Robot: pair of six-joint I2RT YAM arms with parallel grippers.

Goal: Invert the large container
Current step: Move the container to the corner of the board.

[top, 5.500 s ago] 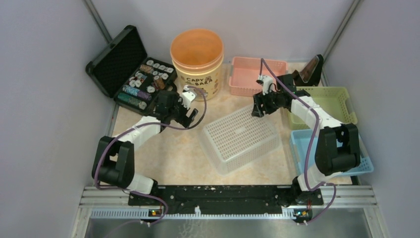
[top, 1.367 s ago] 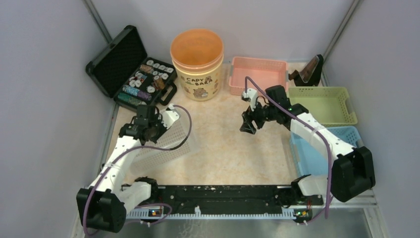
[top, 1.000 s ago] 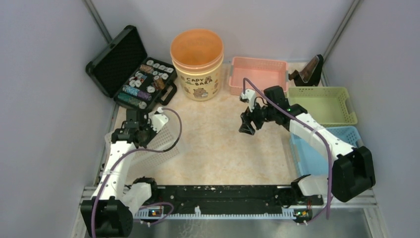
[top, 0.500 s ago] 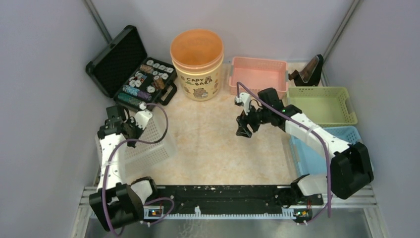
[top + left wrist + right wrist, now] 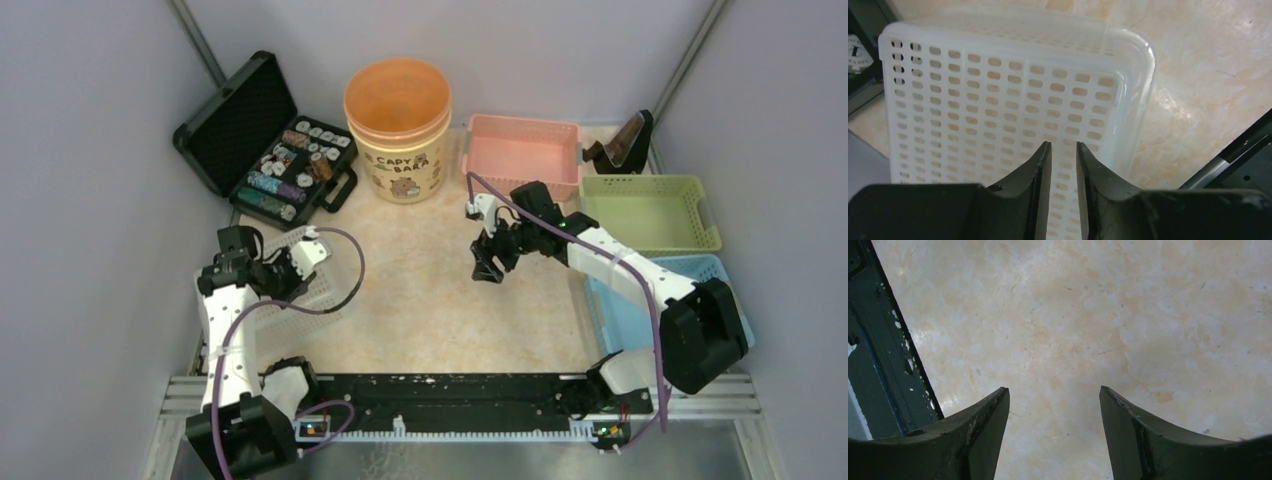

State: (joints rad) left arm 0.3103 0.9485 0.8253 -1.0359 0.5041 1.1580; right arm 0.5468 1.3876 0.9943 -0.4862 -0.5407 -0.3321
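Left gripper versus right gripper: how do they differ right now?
The left gripper has its jaws only a narrow slit apart, while the right gripper stands wide open. The left gripper is over the white perforated basket at the left side of the table, whereas the right gripper is over the tabletop nearer the middle. What they share: neither visibly clamps anything between its fingers.

The large container is a white, translucent plastic basket, rectangular with rounded corners, its faces pierced all over by neat rows of small slots. It lies at the left side of the table, toward the near edge, one broad slotted face turned upward (whether its mouth faces up or down cannot be told).
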